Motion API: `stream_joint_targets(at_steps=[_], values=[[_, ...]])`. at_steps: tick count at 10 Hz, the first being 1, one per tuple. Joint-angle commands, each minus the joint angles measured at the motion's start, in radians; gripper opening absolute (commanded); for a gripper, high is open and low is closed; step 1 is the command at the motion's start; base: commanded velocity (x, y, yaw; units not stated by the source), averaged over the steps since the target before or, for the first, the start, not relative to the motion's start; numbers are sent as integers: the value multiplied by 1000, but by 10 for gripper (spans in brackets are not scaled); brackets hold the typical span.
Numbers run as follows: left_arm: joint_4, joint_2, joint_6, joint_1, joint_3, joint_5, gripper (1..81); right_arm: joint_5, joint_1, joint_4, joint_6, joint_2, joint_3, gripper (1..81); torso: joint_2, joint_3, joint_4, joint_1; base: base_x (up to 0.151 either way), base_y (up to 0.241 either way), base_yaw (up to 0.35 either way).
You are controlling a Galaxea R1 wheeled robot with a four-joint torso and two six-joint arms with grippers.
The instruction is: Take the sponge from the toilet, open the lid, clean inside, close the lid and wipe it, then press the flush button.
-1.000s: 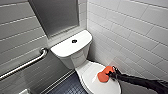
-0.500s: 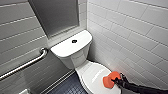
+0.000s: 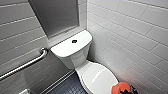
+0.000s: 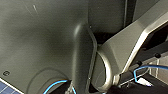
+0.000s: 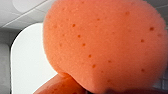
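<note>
The white toilet [image 3: 75,58] stands in the corner, and its oval lid [image 3: 100,77] is down over the bowl. In the middle of the tank top sits the small dark flush button [image 3: 74,41]. My right gripper [image 3: 127,91] is shut on the orange sponge [image 3: 121,88] at the lid's near right edge, low in the head view. In the right wrist view the sponge [image 5: 107,42] looms large and close, with the white lid [image 5: 30,62] behind it. My left gripper is open, away from the toilet.
A steel grab bar [image 3: 25,65] runs along the tiled wall left of the tank. A white tiled wall [image 3: 130,37] stands close on the toilet's right. Dark small-tiled floor [image 3: 72,86] lies to the left of the bowl.
My right gripper has carried the sponge across the lid toward its near right edge, lower and further right in the head view. The toilet has not shifted.
</note>
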Motion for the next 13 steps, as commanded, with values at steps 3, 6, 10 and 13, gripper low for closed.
stream_joint_targets(at_steps=[3,6,10,13], values=[[4,-1,5,12,24,85,811,-37,-205,16,-5,-183,158,10,0,0,0,0,0,0,0],[5,-1,7,12,24,85,811,-22,-296,-30,-17,-264,334,10,0,0,0,0,0,0,0],[13,7,7,12,26,85,811,-30,-304,-155,-94,-392,624,10,0,0,0,0,0,0,0],[13,10,7,7,24,84,811,-88,-201,-158,-117,-428,709,10,0,0,0,0,0,0,0]])
